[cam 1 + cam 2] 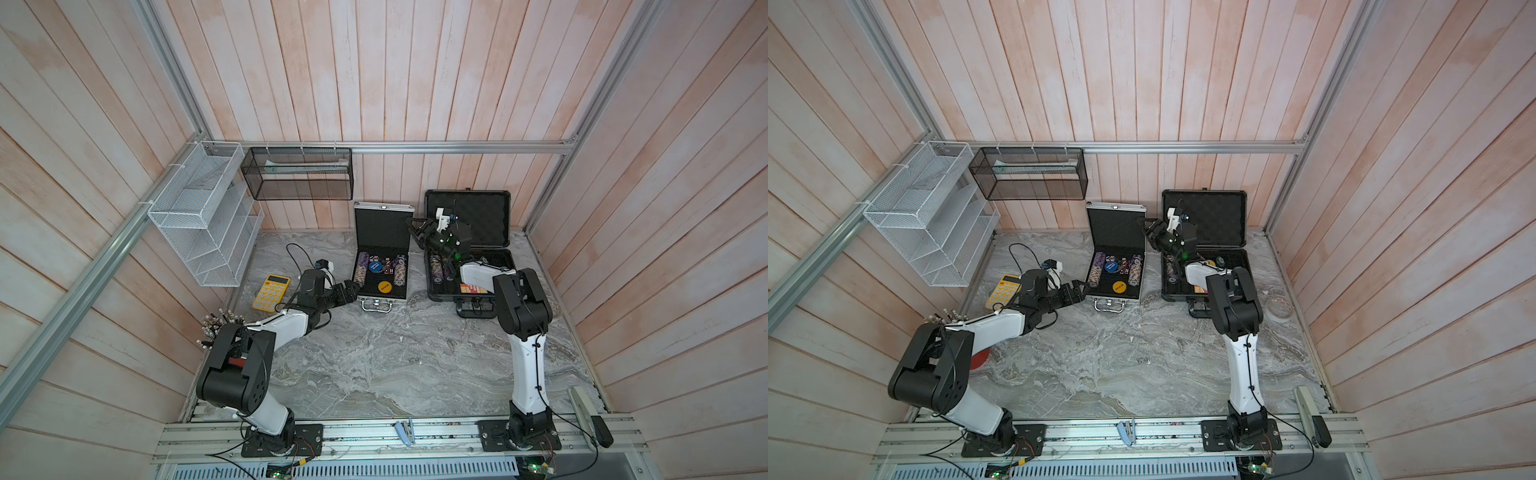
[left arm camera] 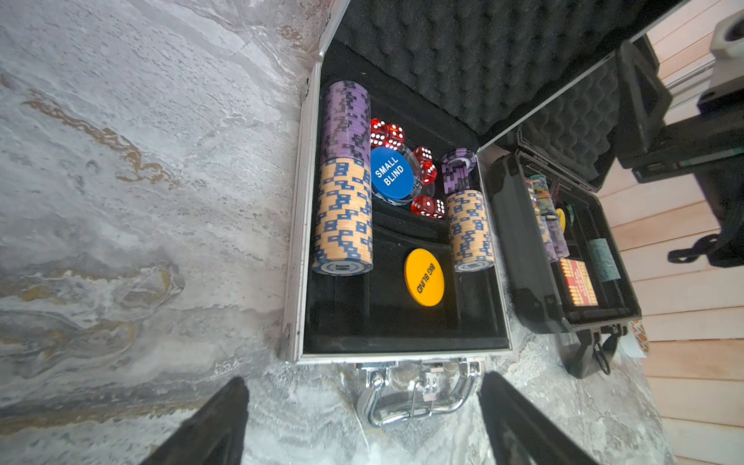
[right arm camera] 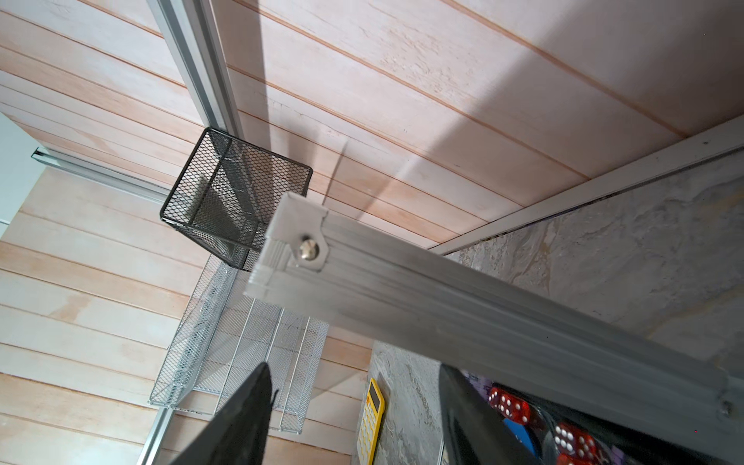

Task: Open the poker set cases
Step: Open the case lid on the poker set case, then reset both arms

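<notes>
Both poker set cases stand open at the back of the marble table, lids upright. In both top views the small silver case (image 1: pixel 360 266) (image 1: pixel 1096 257) shows chips, red dice and blind buttons on black lining. The larger dark-grey case (image 1: pixel 467 216) (image 1: pixel 1204 216) is to its right. My left gripper (image 1: pixel 353 289) (image 1: pixel 1079 286) (image 2: pixel 364 378) is open, low above the table, just off the silver case (image 2: pixel 302 201) at its chrome handle (image 2: pixel 410 398). My right gripper (image 1: pixel 413 228) (image 1: pixel 1146 228) (image 3: pixel 353 366) hangs open beside the silver lid's top corner (image 3: pixel 483 314), holding nothing.
A yellow calculator (image 1: pixel 271 292) lies left of the silver case. A black mesh basket (image 1: pixel 297 174) and a white mesh rack (image 1: pixel 203 216) hang on the walls. A pen cup (image 1: pixel 218 324) stands behind my left arm. A tape roll (image 1: pixel 1278 307) lies far right.
</notes>
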